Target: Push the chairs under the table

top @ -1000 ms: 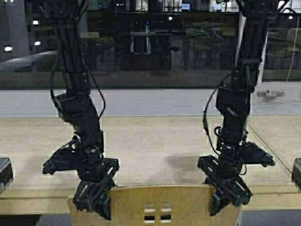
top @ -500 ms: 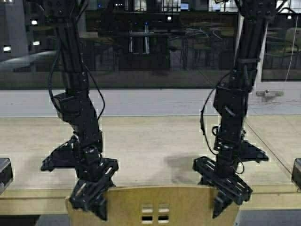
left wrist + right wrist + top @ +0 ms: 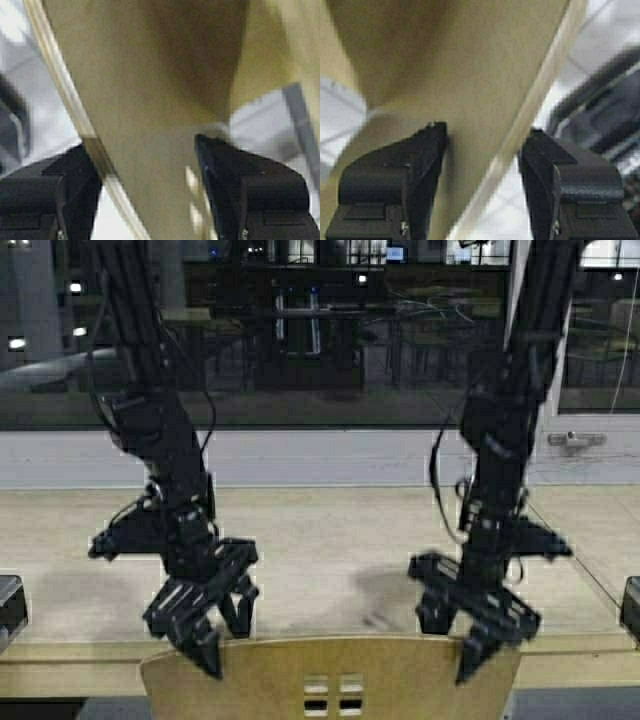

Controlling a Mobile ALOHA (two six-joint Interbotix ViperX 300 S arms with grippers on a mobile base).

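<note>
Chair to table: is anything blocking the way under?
Nothing visible. The chair backrest sits right at the table front edge, with the left gripper and right gripper straddling its top corners, jaws open.

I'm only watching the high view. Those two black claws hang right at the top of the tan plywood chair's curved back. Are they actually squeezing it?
Observer: No. The left wrist view shows the left gripper with its fingers spread apart, and the tan plywood chair has its backrest edge running between them.
Operator: And the other claw?
Observer: In the right wrist view the right gripper is open too. One of its fingers sits against the wood face and the other is beyond the pale edge.
</note>
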